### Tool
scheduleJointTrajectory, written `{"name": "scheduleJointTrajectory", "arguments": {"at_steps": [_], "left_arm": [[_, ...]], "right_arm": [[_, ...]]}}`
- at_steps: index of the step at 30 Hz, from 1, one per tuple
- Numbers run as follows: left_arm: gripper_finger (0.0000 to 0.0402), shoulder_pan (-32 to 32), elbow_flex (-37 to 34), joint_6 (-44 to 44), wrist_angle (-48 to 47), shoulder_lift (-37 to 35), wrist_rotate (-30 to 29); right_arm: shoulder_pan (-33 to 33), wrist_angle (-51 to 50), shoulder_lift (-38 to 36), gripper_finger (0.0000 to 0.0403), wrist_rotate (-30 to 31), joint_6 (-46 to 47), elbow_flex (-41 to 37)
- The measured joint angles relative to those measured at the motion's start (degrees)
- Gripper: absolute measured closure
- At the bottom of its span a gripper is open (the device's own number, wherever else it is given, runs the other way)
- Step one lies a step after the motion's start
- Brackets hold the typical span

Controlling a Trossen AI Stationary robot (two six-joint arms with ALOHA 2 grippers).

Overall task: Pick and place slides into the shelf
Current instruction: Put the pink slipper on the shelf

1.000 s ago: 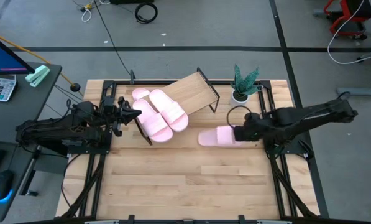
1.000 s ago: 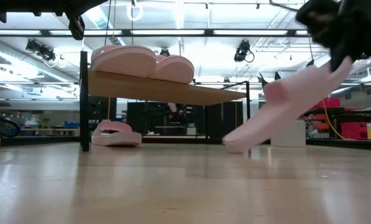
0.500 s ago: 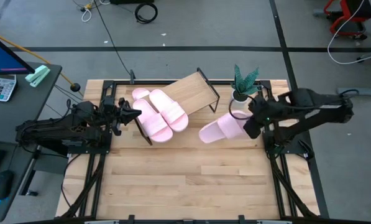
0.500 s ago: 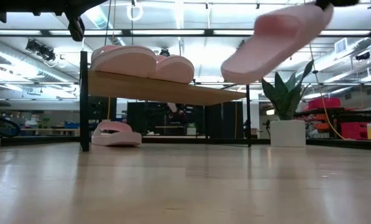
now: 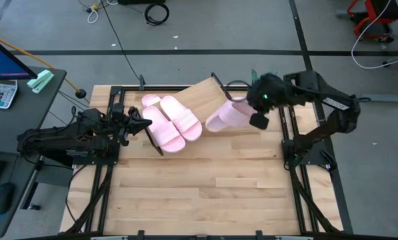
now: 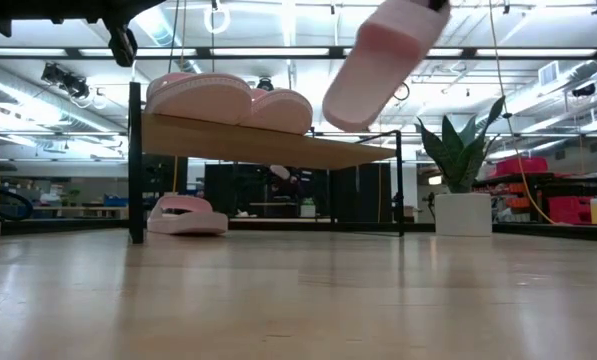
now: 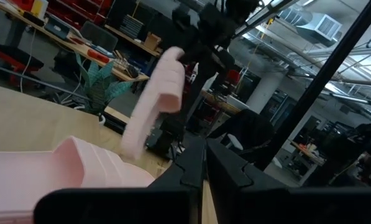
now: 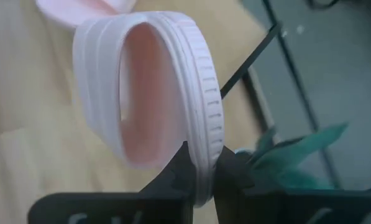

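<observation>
Two slides (image 5: 172, 121) rest on the shelf (image 5: 209, 99), frame centre; right tool (image 5: 255, 107) grips a third slide (image 5: 224, 116) above its empty end; fourth (image 6: 186, 215) lies beneath on the desk; left tool (image 5: 142, 122), closed, idle

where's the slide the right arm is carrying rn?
In the high view, the carried slide is in the right pincer, airborne over the shelf's right end, right of the two shelved slides.

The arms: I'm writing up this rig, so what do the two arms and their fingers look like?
Both are dark, nearly black, jointed arms built of tubular links. The left arm is bundled with black cables. The right arm has a small green light near its wrist. Each ends in two flat, dark, angular fingers, matte, with white markings low down on the right gripper's.
</observation>
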Motion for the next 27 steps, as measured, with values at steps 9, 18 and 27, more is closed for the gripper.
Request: {"name": "scheduleJointTrajectory", "arguments": {"at_steps": [9,18,27], "left_arm": [[0.0391,0.02,0.00,0.13,-0.02,0.01,0.08],[0.0379,0.02,0.00,0.17,-0.19,0.01,0.04],[0.0389,0.03,0.00,0.20,-1.27,0.01,0.00]], "right_arm": [[-4.19,-0.08,7.47,0.0370,7.76,-22.48,9.61],[-4.80,0.17,10.07,0.0370,8.76,-31.69,11.69],[-4.16,0.33,10.15,0.0370,12.11,-34.60,12.66]]}}
